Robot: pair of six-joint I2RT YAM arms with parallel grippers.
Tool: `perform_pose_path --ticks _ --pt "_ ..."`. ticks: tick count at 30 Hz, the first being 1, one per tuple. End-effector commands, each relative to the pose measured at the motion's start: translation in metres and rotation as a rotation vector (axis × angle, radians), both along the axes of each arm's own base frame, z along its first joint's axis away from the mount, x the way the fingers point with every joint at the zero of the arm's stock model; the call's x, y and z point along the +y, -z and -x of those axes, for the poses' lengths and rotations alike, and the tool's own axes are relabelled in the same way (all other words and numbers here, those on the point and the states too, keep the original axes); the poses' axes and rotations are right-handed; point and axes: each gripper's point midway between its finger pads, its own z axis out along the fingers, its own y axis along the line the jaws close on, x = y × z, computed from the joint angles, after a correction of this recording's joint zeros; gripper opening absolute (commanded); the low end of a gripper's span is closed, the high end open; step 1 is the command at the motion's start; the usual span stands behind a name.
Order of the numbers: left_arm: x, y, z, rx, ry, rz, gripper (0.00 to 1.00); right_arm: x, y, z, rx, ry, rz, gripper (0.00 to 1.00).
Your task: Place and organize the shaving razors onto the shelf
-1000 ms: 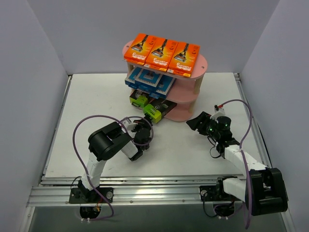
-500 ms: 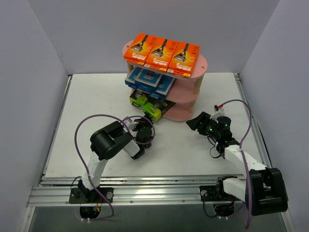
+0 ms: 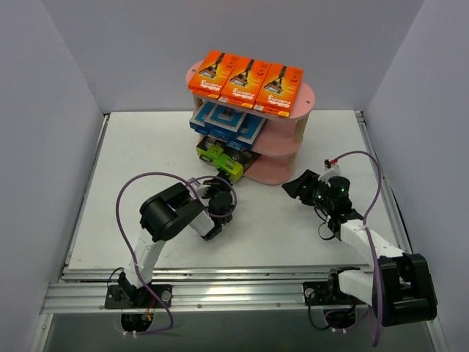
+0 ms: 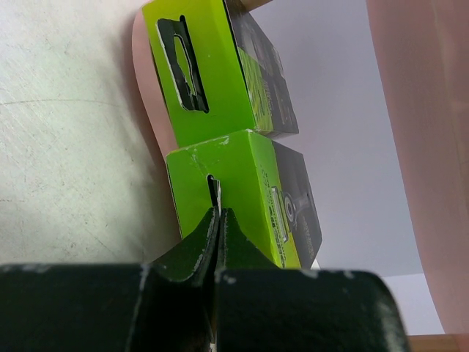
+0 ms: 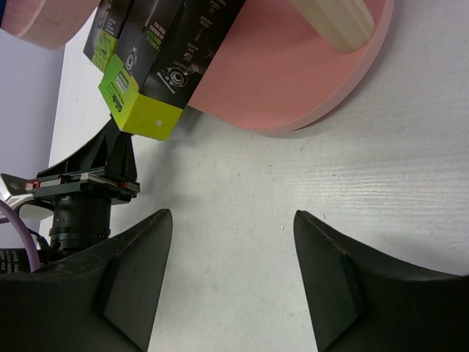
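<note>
This looks like a robot test cell in a lab rather than a home or shop. Plain pale grey panel walls [image 3: 44, 147] box in a white counter [image 3: 146, 147] on three sides. Silver aluminium rails [image 3: 242, 292] along its near edge carry two black-and-white robot arms [image 3: 172, 216] trailing loose purple cables [image 3: 121, 213]. The one shop-like prop is a pink three-tier shelf with pale wooden posts [image 3: 278, 167], stocked with bright orange, blue and green-and-black boxes. The room beyond the panels cannot be seen.

White table [image 3: 146, 154], pale walls [image 3: 51, 110]
</note>
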Motion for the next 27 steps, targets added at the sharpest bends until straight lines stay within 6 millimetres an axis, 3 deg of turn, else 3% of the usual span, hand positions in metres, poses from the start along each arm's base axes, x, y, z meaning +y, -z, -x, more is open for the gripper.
perform_pose_path --ticks 1,20,27 --pt "0.013 -0.058 -0.007 -0.204 -0.077 0.251 0.02 0.006 -0.003 0.0 -0.028 -0.033 0.004 0.63" --pt "0.005 -0.061 -0.016 -0.223 -0.096 0.275 0.03 0.009 -0.001 0.001 -0.024 -0.041 0.011 0.63" --pt "-0.001 -0.057 -0.015 -0.208 -0.065 0.234 0.34 0.008 -0.002 0.002 -0.027 -0.039 0.013 0.63"
